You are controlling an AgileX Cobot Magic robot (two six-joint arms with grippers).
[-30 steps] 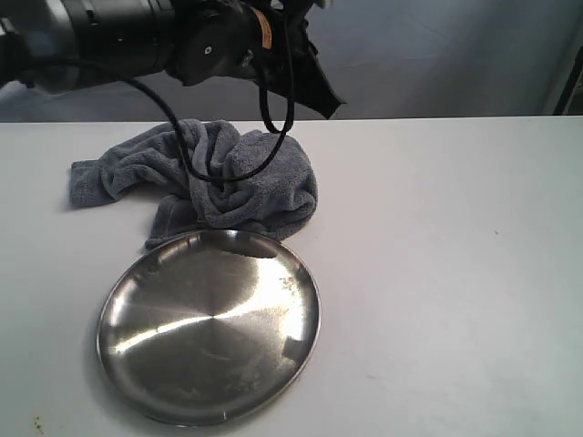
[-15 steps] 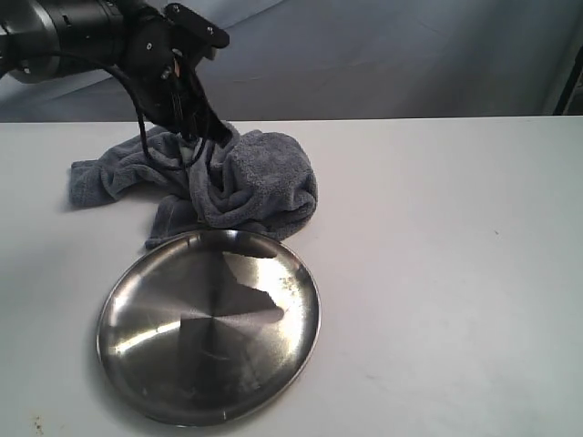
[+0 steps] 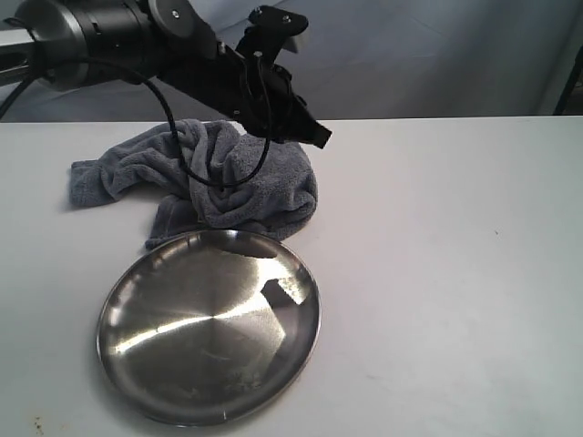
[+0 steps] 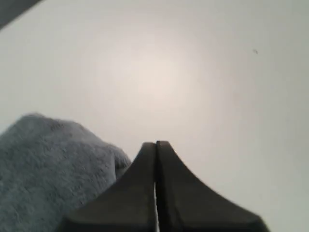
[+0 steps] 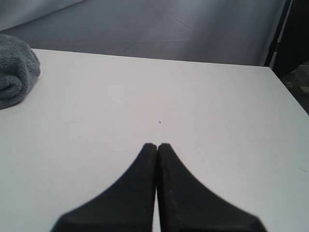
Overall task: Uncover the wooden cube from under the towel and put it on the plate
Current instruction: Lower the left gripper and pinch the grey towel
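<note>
The grey-blue towel (image 3: 228,182) lies bunched on the white table behind the plate (image 3: 209,328), a round shiny steel dish near the front. The wooden cube is hidden; no part of it shows. My left gripper (image 3: 319,137) hangs above the towel's right edge, shut with nothing between its fingers; in the left wrist view the left gripper (image 4: 156,143) points past the towel (image 4: 43,164) over bare table. My right gripper (image 5: 157,145) is shut and empty over bare table, out of the exterior view, with the towel (image 5: 17,75) far off to one side.
The black left arm (image 3: 137,41) and its looping cable (image 3: 219,173) reach over the towel from the back left. The white table (image 3: 437,273) stretches bare to the right. A grey backdrop stands behind the far edge.
The left arm has swung over the towel: its gripper was at the towel's top half a second ago and now points out past the towel's right edge. The towel has not moved.
</note>
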